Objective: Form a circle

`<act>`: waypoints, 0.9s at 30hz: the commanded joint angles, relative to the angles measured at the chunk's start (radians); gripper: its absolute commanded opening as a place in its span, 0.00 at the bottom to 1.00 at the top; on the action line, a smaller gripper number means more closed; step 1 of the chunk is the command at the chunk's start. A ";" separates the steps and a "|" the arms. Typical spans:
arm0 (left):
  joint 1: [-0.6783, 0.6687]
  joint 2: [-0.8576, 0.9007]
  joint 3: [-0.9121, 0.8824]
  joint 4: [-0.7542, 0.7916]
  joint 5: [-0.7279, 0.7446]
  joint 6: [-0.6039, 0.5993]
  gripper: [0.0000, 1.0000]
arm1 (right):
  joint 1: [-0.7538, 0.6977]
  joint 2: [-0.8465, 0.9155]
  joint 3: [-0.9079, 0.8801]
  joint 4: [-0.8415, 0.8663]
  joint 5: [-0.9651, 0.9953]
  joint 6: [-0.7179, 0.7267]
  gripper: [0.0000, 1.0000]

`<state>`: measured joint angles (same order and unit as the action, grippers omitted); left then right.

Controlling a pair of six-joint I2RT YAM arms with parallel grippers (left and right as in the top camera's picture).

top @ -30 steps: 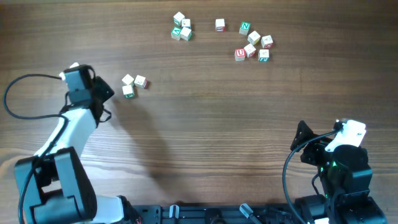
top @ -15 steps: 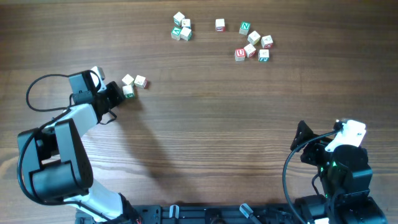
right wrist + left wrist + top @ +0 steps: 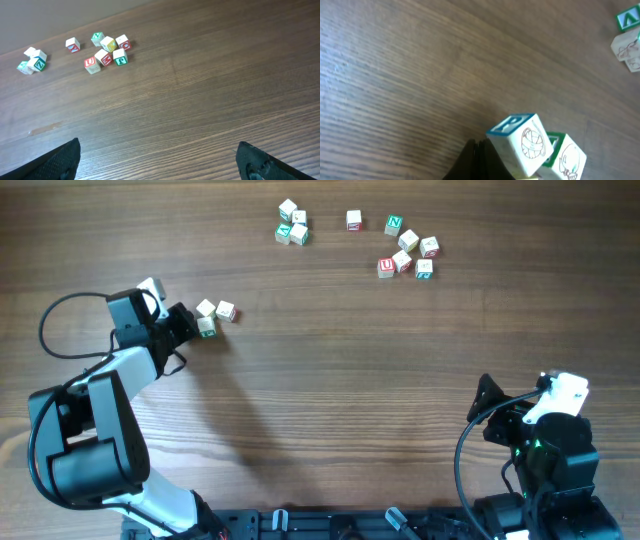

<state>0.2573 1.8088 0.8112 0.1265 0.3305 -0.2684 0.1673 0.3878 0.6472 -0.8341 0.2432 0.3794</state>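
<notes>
Circle (image 3: 213, 316), only a tight clump of three pale letter cubes, is sitting on the left part of the table (image 3: 320, 380). Just left of it, the left gripper (image 3: 188, 325) is lying with its jaws pressed together on nothing, tips beside the green-print cube (image 3: 207, 327). Farther right along the far edge, a group of four cubes (image 3: 292, 224), a lone cube (image 3: 353, 219) and a looser cluster (image 3: 408, 248) are resting. At the near right, the right gripper (image 3: 157, 145) is hovering, jaws spread wide and empty.
</notes>
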 commanded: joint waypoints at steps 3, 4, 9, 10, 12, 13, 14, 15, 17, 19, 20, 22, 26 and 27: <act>0.003 0.008 0.000 -0.023 0.048 -0.008 0.04 | 0.002 0.003 -0.004 0.002 -0.006 -0.010 1.00; 0.003 0.008 0.000 -0.023 0.048 -0.008 0.04 | 0.002 0.003 -0.004 0.002 -0.006 -0.010 0.99; 0.003 0.008 0.000 -0.022 0.074 -0.008 0.04 | 0.002 0.003 -0.004 0.002 -0.006 -0.010 1.00; 0.003 0.008 0.000 -0.022 0.074 -0.008 0.04 | 0.002 0.003 -0.004 0.002 -0.006 -0.010 1.00; 0.003 0.008 0.000 -0.022 0.074 -0.008 0.04 | 0.002 0.003 -0.004 0.002 -0.006 -0.010 1.00; 0.003 0.008 0.000 -0.022 0.074 -0.008 0.04 | 0.002 0.003 -0.004 0.002 -0.006 -0.010 1.00; 0.003 0.008 0.000 -0.022 0.079 -0.008 0.04 | 0.002 0.003 -0.004 0.002 -0.006 -0.010 1.00; 0.003 0.008 0.000 -0.022 0.087 -0.008 0.04 | 0.002 0.003 -0.004 0.002 -0.006 -0.010 1.00; 0.003 0.008 0.000 -0.022 0.104 -0.008 0.04 | 0.002 0.003 -0.004 0.002 -0.006 -0.010 1.00; 0.003 0.008 0.000 -0.022 0.108 -0.008 0.04 | 0.002 0.003 -0.004 0.002 -0.006 -0.010 1.00; 0.003 0.008 0.000 -0.022 0.107 -0.008 0.04 | 0.002 0.003 -0.004 0.002 -0.006 -0.010 1.00; 0.003 0.008 0.000 -0.022 0.107 -0.008 0.04 | 0.002 0.003 -0.004 0.002 -0.006 -0.010 1.00; 0.003 0.008 0.000 -0.023 0.107 -0.008 0.04 | 0.002 0.003 -0.004 0.002 -0.006 -0.010 1.00; 0.003 0.008 0.000 -0.022 0.107 -0.008 0.04 | 0.002 0.003 -0.004 0.002 -0.006 -0.010 1.00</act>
<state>0.2573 1.8088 0.8112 0.1051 0.4179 -0.2714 0.1677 0.3878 0.6472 -0.8341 0.2432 0.3794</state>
